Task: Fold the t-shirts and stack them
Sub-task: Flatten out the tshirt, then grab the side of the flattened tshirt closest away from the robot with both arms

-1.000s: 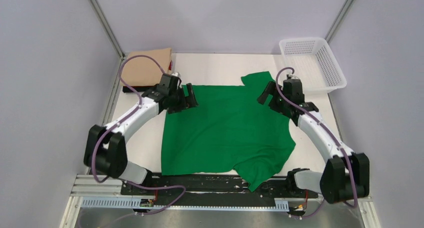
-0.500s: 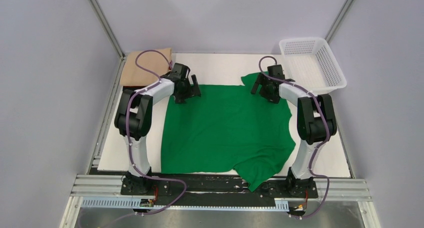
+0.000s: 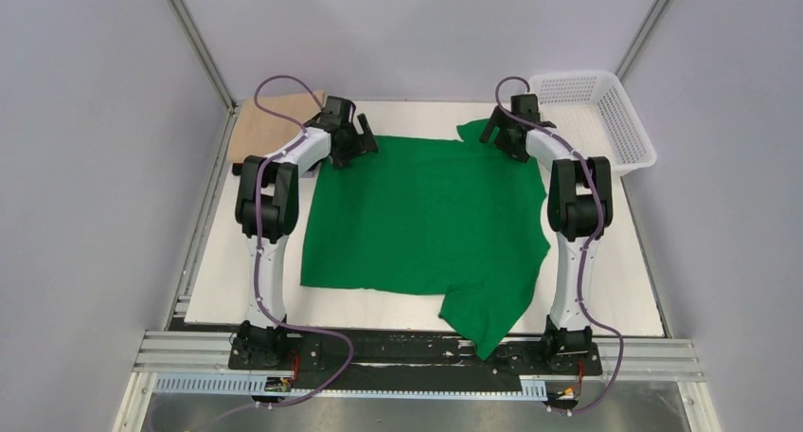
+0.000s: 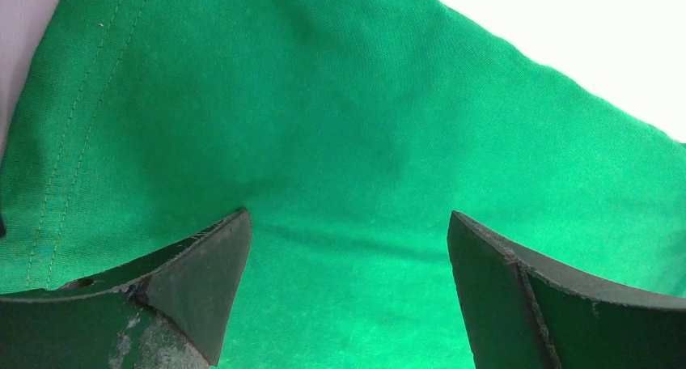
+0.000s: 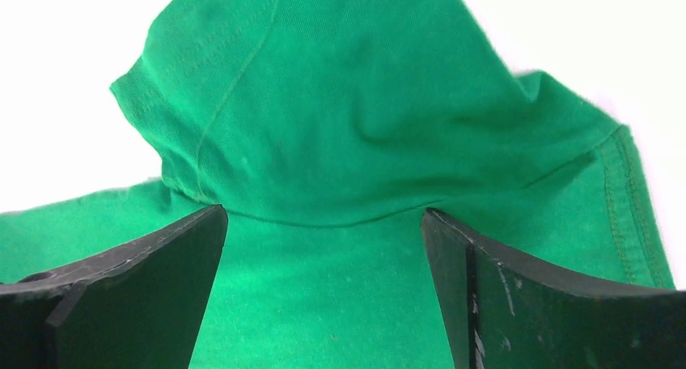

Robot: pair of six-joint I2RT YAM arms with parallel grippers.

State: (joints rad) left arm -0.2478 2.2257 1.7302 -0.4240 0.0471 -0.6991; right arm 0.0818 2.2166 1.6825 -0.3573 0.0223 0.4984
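Tool status: L tool (image 3: 354, 144) and R tool (image 3: 494, 136) are both released, jaws spread wide, nothing gripped. Each sits over a far corner of the garment.

1. Bench (image 3: 417, 119): white, carries all items.
2. Green t-shirt (image 3: 426, 224): spread open at bench centre, mostly flat. Its near sleeve (image 3: 478, 323) is creased and reaches the near edge.
3. Basket (image 3: 592, 115): far R corner, just beside the R arm, apart from the cloth.
4. Tan t-shirt (image 3: 275, 119): folded, far L corner, near the L tool.
5. Far sleeve (image 5: 340, 102): bunched into a ridge just ahead of the R tool.
6. Hem stitching (image 4: 48, 150): runs along the cloth edge to the left in the L wrist view.

Step in hand (est.): slide the shirt toward the far side with both open tools pressed on it.

Procedure, recommended:
- Keep both tools pressed evenly on the cloth until the slide is done.
- L side: shift toward the stitched edge before closing. Jaws now straddle flat cloth inboard of it, so a pinch there may lift a tent, not the corner.
- R side: close behind the sleeve ridge on body cloth. Catching the bunched sleeve alone would probably skew the fold.
- Close both together, lift low and keep tension equal L/R.
- Keep the L arm off the tan stack and the R arm off the basket.
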